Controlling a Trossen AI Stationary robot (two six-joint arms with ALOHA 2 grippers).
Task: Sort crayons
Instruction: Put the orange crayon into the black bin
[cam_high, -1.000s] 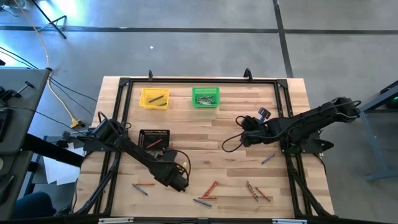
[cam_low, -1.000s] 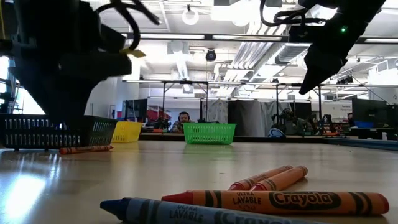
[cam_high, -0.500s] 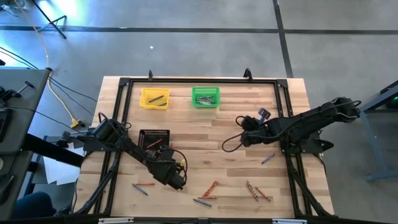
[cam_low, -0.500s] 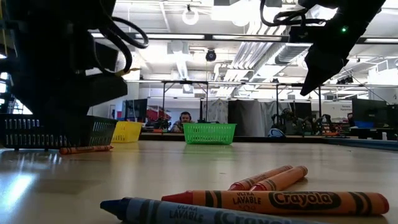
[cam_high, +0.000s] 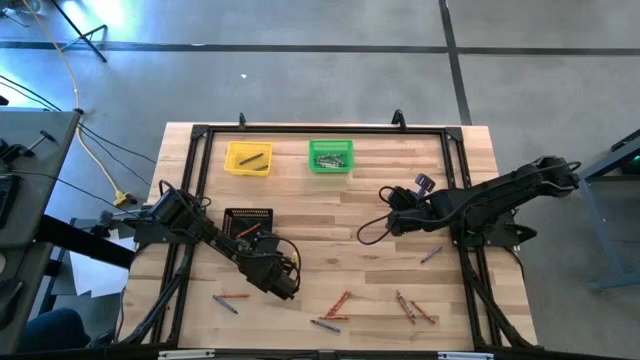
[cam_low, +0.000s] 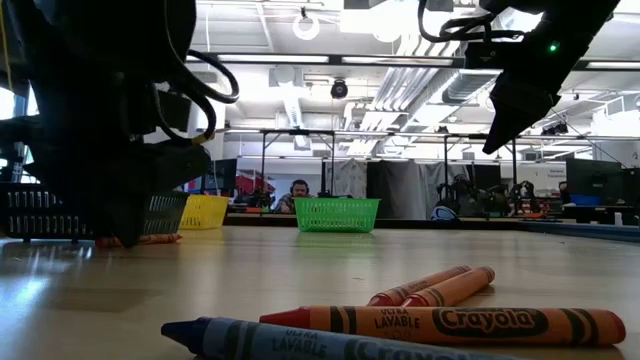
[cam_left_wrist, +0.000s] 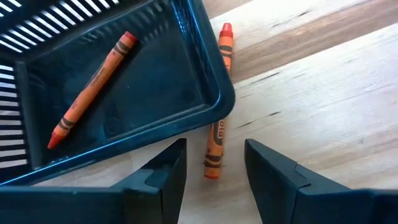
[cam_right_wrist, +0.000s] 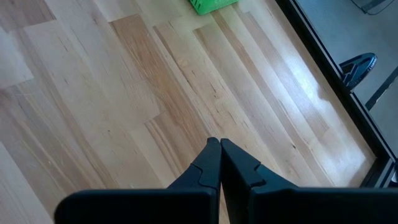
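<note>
Orange crayon against black bin – step: pickup | left gripper wide, straddling its end – next: descend, close | right gripper closed, idle

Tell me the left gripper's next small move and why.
Probably lower straight down and close. The left gripper is open, its fingers either side of the near end of an orange crayon that lies on the table against the outside of the black bin. The right gripper waits shut.
</note>
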